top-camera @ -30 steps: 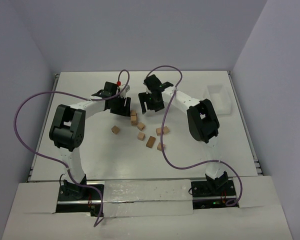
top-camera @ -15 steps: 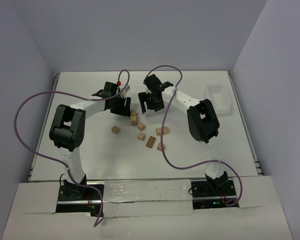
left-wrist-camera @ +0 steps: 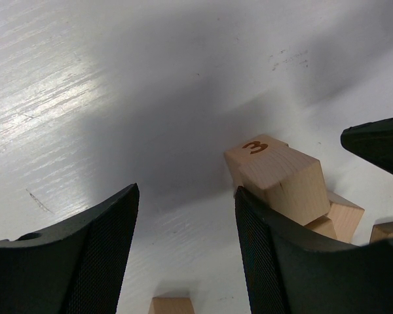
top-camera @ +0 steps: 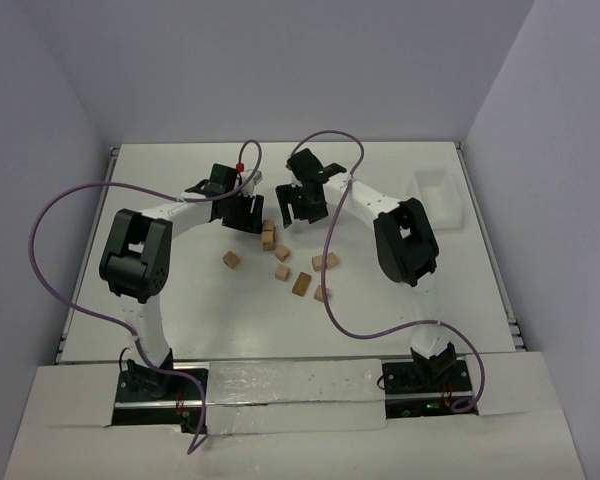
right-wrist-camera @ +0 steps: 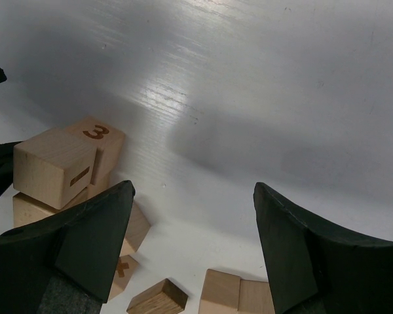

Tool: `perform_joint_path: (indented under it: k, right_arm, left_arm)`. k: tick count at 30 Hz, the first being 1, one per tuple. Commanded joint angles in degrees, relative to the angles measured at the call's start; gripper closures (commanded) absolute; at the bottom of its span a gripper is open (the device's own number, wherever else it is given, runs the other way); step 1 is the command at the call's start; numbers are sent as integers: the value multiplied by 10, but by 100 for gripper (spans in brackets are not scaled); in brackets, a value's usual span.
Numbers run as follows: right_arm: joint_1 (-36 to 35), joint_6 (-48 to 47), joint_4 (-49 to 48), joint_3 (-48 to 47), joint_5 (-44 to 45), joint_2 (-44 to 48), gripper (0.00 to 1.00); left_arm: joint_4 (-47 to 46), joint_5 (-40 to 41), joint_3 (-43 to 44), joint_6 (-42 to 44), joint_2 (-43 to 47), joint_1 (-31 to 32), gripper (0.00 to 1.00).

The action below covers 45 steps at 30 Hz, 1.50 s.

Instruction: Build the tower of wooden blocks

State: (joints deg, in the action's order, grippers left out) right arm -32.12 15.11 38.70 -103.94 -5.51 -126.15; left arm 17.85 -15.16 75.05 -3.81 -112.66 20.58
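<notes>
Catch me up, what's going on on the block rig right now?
Both arms are reaching to the far middle of the table. The left gripper and right gripper hang open and empty on either side of a short, untidy stack of wood cubes, with a block marked 3 at the top. Neither holds anything. Several loose blocks lie scattered nearer the arm bases, and a white bin sits off to the right.

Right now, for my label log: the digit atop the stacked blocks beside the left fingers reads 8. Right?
No. The digit atop the stacked blocks reads 3, not 8, as the left wrist view shows; they do sit beside the left fingers.
</notes>
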Motion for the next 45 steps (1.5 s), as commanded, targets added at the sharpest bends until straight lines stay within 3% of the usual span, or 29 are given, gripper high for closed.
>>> perform_joint_path:
  k: [1,18,45]
  right_arm:
    - [-11,-2,6,-24,-1,-5,19]
    - [-28,7,9,-53,9,-52,19]
    - [-31,18,8,-45,-4,-50,19]
  left_arm:
    - [-8,3,4,4,11,4,33]
    - [-11,3,-2,-4,16,-12,32]
    - [-12,-45,-5,-27,2,-12,31]
